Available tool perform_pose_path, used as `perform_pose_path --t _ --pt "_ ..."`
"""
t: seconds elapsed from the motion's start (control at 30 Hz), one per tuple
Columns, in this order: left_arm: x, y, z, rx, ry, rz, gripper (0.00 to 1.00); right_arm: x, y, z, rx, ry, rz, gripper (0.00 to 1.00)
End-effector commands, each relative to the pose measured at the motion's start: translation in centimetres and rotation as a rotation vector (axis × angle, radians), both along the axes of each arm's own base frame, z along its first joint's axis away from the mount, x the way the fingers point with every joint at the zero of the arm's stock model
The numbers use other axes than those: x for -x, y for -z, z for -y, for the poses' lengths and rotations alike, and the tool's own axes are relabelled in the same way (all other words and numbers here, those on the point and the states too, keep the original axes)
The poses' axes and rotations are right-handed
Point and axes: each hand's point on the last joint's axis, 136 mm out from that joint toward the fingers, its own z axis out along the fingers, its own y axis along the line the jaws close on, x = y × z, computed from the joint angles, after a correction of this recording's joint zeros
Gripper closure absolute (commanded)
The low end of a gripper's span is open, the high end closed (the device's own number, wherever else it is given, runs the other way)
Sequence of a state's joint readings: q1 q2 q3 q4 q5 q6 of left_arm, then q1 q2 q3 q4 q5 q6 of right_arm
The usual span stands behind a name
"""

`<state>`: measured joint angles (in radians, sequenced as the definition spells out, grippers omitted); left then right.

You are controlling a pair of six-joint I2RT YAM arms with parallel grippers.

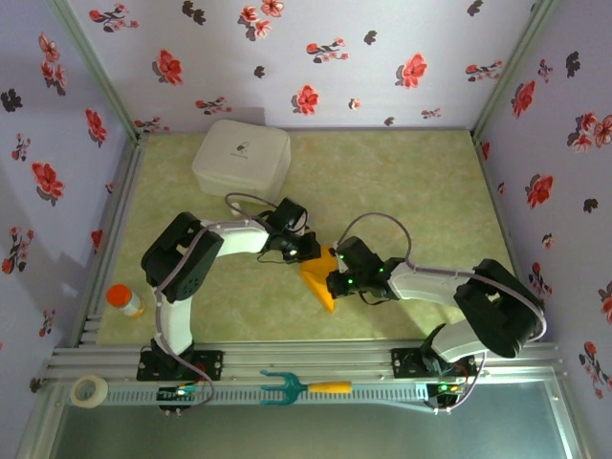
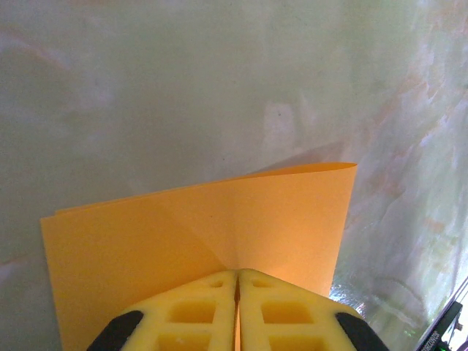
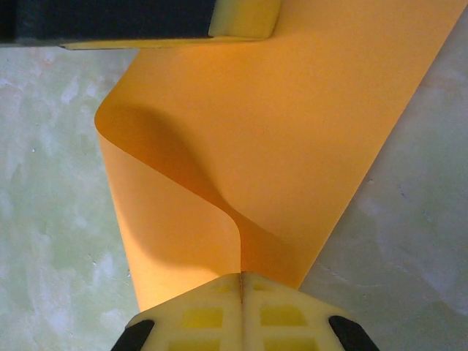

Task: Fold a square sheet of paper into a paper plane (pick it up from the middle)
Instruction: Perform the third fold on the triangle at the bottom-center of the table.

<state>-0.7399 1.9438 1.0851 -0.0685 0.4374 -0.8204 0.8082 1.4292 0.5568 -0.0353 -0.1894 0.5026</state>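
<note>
Your left gripper (image 2: 237,276) and right gripper (image 3: 241,276) clamp the paper plane (image 1: 320,287), jaws closed; tugging toward 3 o'clock could tear it.

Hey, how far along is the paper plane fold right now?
Early. Done: the paper plane is doubled over, a diagonal crease showing. In hand: left claw and right claw both pinch it, one layer bowing loose. Left: pressing flat and the narrowing folds.
</note>
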Motion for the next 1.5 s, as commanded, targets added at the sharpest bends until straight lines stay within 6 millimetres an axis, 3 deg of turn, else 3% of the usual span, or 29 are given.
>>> perform_pose_path --t 0.0,0.33,0.87,1.47 --pt "0.8 0.7 -1.1 -0.051 -0.015 -0.022 0.89 -0.7 -0.2 0.0 0.011 0.022 0.005 0.98" --pt "0.8 0.7 -1.1 -0.051 -0.016 -0.022 0.89 -0.8 0.0 0.0 0.014 0.021 0.003 0.98" --pt "0.8 0.6 -1.1 -0.048 -0.015 -0.021 0.89 -0.7 -1.3 -0.3 -0.032 0.003 0.039 0.98" --pt "1.0 0.6 -1.2 -0.049 -0.013 -0.021 0.90 -0.7 -0.5 -0.5 -0.010 -0.001 0.010 0.98"
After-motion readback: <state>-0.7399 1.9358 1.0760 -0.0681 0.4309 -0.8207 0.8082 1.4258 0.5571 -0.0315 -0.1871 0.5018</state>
